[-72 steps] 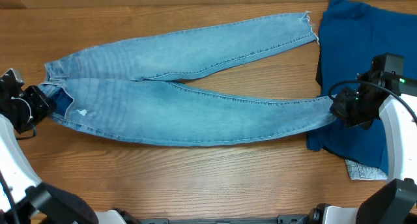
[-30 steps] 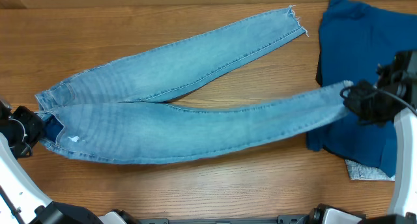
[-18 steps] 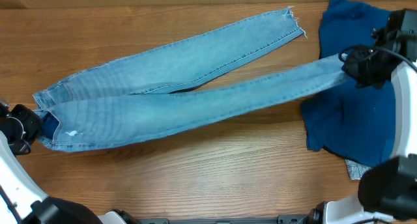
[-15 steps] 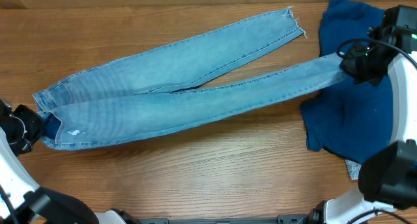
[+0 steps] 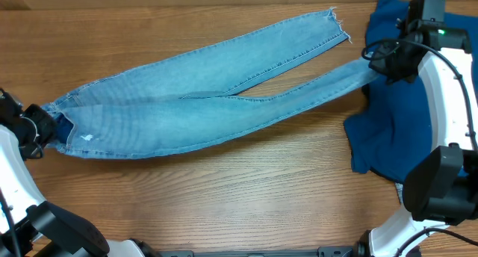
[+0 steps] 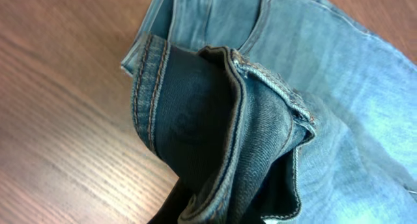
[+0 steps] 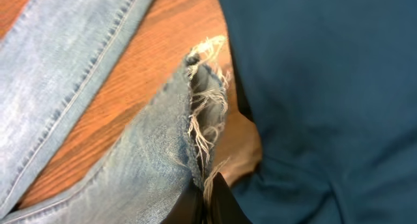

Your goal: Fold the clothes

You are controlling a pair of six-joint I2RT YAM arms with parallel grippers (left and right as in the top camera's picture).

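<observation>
At right, right gripper (image 5: pixel 382 61) carried jeans (image 5: pixel 172 115) hem nearer upper leg.

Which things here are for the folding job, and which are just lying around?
For the job: the light blue jeans; the left end effector pinching their waistband; the right end effector pinching a frayed leg end.
Just lying about: the dark blue garment, on the wooden table.

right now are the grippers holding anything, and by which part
Both hold the jeans: the left gripper pinches the waistband, the right gripper the frayed hem of one leg.
</observation>
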